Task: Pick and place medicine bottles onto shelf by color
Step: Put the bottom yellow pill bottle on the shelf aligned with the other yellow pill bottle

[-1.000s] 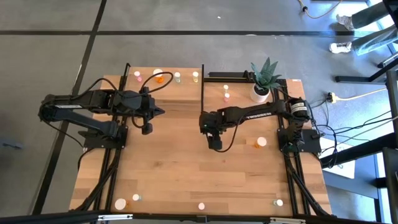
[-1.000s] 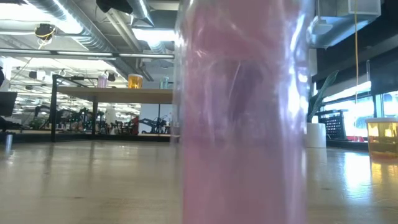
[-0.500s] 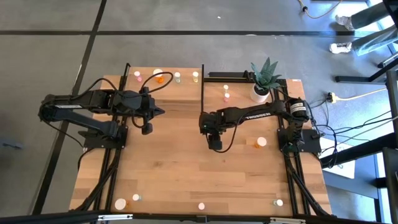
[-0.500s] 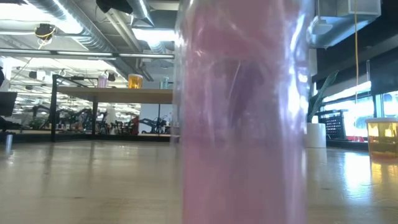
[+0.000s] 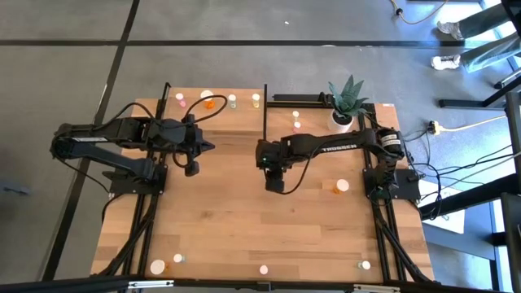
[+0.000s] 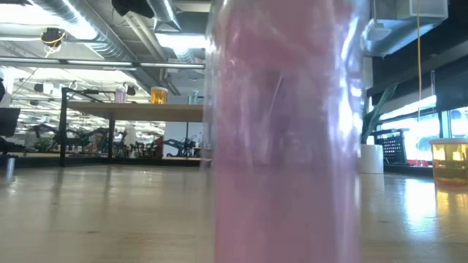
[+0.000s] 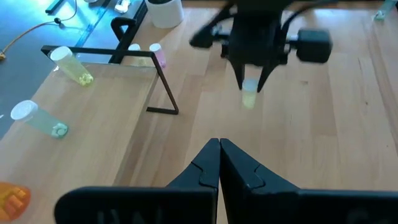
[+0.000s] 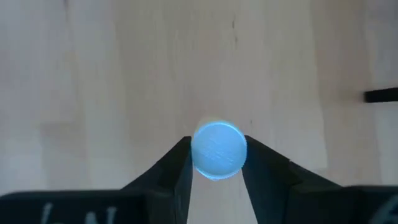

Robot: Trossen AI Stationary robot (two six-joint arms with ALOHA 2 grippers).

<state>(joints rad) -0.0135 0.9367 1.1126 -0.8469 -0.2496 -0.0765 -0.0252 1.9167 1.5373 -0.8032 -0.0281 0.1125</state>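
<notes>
Since half a second back my right gripper [image 5: 275, 184] has shifted a little to the left and toward the far side of the table [image 5: 228, 228], so I read this as the carry toward the shelf having begun. Fingers pinch a small bottle [image 8: 218, 150] just under its white cap; in the left wrist view its body [image 7: 249, 94] looks pale yellowish-green, though I am not certain of the tint.

Left gripper [image 7: 219, 163]: pressed together, nothing held, waiting over the left half of the table.

Shelf [image 5: 317, 104]: far left, with black posts; four bottles already on it, one pink as far as I can tell. A potted plant [image 5: 345, 102] stands at the far right of the table, away from the shelf. One of the bottles on the shelf is orange [image 5: 210, 103].

Obstacles: the black frame at the shelf's right end lies near my path; the plant crowds the far right of the table. An orange bottle [image 5: 339, 186] lies to my right, others sit along the near edge. The low view is blocked by a pink bottle [image 6: 284, 146]
</notes>
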